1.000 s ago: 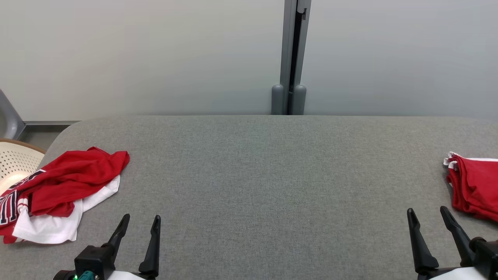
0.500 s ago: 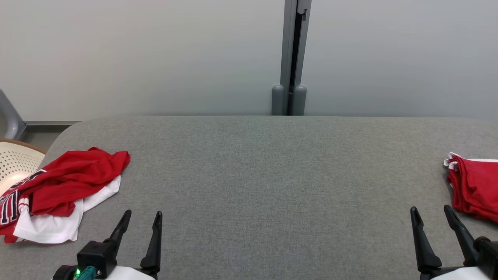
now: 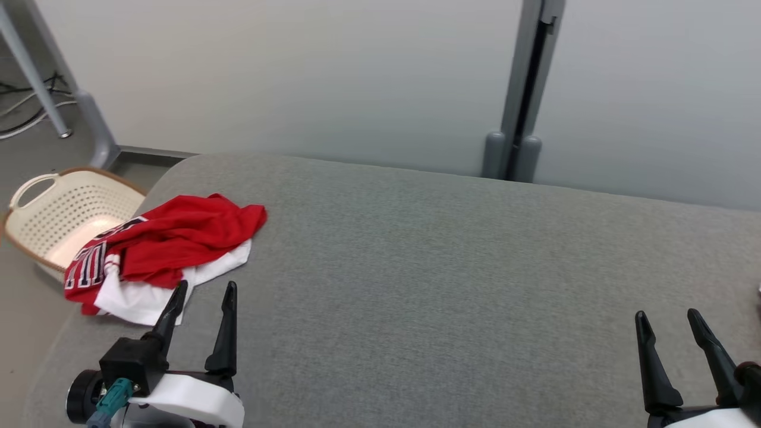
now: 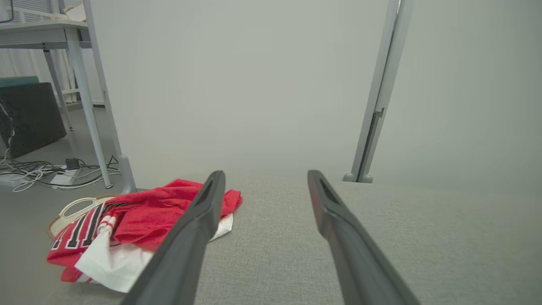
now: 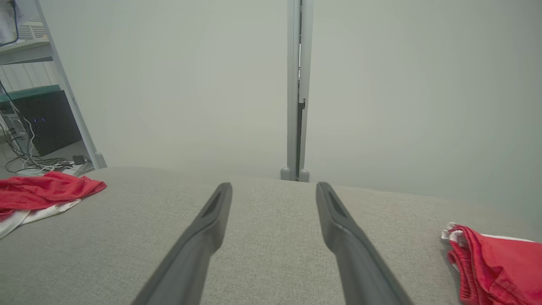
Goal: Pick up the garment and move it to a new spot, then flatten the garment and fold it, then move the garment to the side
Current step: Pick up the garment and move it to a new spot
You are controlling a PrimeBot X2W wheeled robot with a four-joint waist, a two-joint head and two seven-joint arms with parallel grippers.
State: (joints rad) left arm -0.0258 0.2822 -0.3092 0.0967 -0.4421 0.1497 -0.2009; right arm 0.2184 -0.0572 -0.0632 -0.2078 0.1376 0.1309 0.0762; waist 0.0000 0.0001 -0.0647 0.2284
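Garment [image 3: 178, 238] of crumpled red cloth, with a white underside and dark striped lettering, lies in a heap at the left end of the grey fabric-covered table [image 3: 416, 267], its outer part reaching the table's left edge. Just beside its near side is the left gripper [image 3: 206, 286], its two dark fingers spread apart and holding nothing. In the head view the left fingertip overlaps the white cloth, but it is well above the cloth and does not touch it. In the left wrist view the garment lies to the left of and beyond that gripper's left finger, with bare table between the two fingers. The right gripper [image 3: 667, 314] is well apart from it, at the table's near right. Its jaws are likewise wide and empty, over bare grey fabric. In the right wrist view a folded red bundle [image 5: 495, 262] with white trim rests on the table to the right of those fingers. Off the table's left edge, just beyond the garment, a cream perforated basket [image 3: 71, 208] stands on the floor. Behind the table rise pale wall panels joined by a grey post [image 3: 523, 89].
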